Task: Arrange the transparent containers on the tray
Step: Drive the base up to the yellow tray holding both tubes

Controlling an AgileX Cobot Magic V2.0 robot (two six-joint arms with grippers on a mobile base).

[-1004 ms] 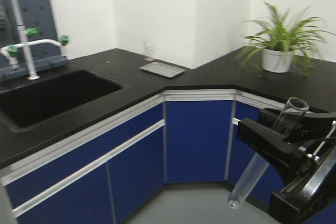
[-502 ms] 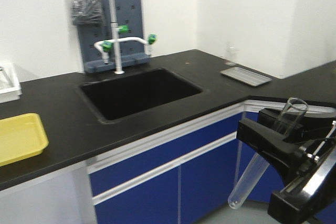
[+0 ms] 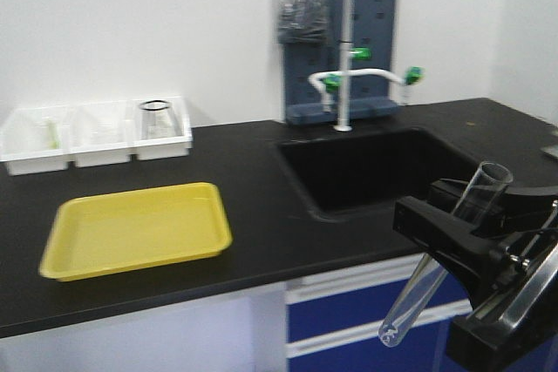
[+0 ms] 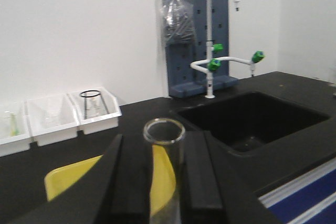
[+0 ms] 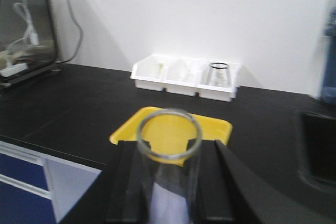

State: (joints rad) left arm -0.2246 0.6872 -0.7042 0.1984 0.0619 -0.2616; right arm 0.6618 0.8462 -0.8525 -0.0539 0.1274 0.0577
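Yellow tray (image 3: 131,233) lies on the black desk (image 3: 253,163), left of the sink (image 3: 375,167). Your left claw (image 4: 164,192) is clamped on one test tube (image 4: 164,150); your right claw (image 5: 169,192) clamps a second tube (image 3: 418,294), tilted.

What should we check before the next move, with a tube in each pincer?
1. Grip of left pincer on left test tube: ok, clamped between the fingers.
2. Grip of right pincer on right test tube: ok, clamped, tube tilted.
3. Space on yellow tray: ok, nothing lies in it.
4. Tubes over tray: not ok, the tray lies ahead, left of the right tube.
5. Gap between white bins and tray: ok, apart.
6. Tray within reach: cannot tell.
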